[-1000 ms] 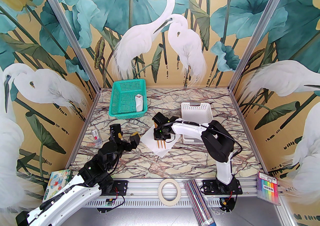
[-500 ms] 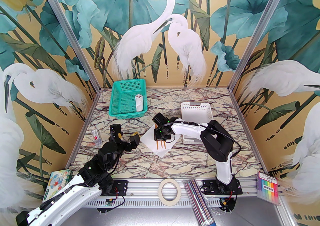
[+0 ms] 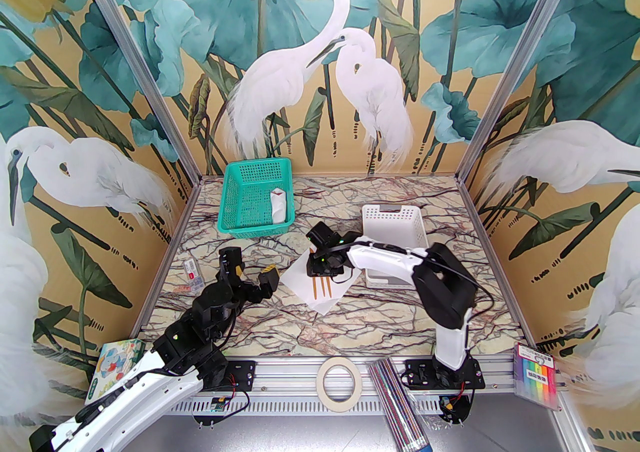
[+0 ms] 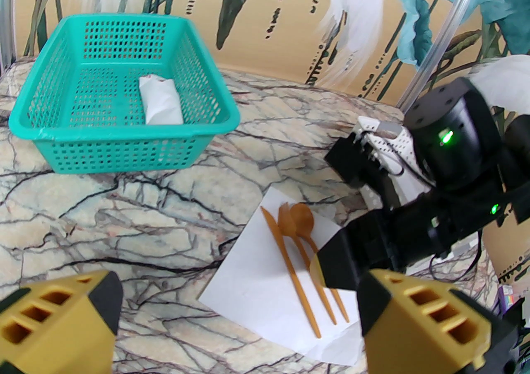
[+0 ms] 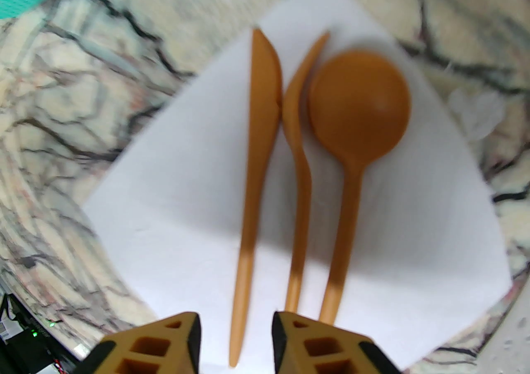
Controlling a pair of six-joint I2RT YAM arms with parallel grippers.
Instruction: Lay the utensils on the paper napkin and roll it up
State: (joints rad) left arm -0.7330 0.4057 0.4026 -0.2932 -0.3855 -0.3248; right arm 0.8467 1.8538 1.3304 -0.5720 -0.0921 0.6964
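Observation:
The utensils, an orange-brown knife (image 5: 254, 157), fork (image 5: 300, 165) and spoon (image 5: 358, 115), lie side by side on the flat white paper napkin (image 5: 165, 206). My right gripper (image 5: 234, 343) hovers just above their handle ends, open. The knife's handle tip lies loose in the gap, touching neither finger. From above, the right gripper (image 3: 321, 271) stands over the napkin (image 3: 299, 285), with the handles (image 3: 322, 288) poking out toward me. My left gripper (image 3: 251, 268) is wide open just left of the napkin, holding nothing. Its wrist view shows the utensils (image 4: 296, 248) on the napkin (image 4: 252, 285).
A green basket (image 3: 232, 222) at the back left holds a white rolled bundle (image 3: 279, 204). A white basket (image 3: 417, 235) stands behind the right arm. A small clear box (image 3: 194, 278) lies at the left. Tape roll (image 3: 320, 382), sticks (image 3: 397, 407) and marker pack (image 3: 536, 376) sit at the near edge.
My right gripper has opened and drawn back a little from the utensils, so more of their handles shows on the napkin. The left arm has barely shifted.

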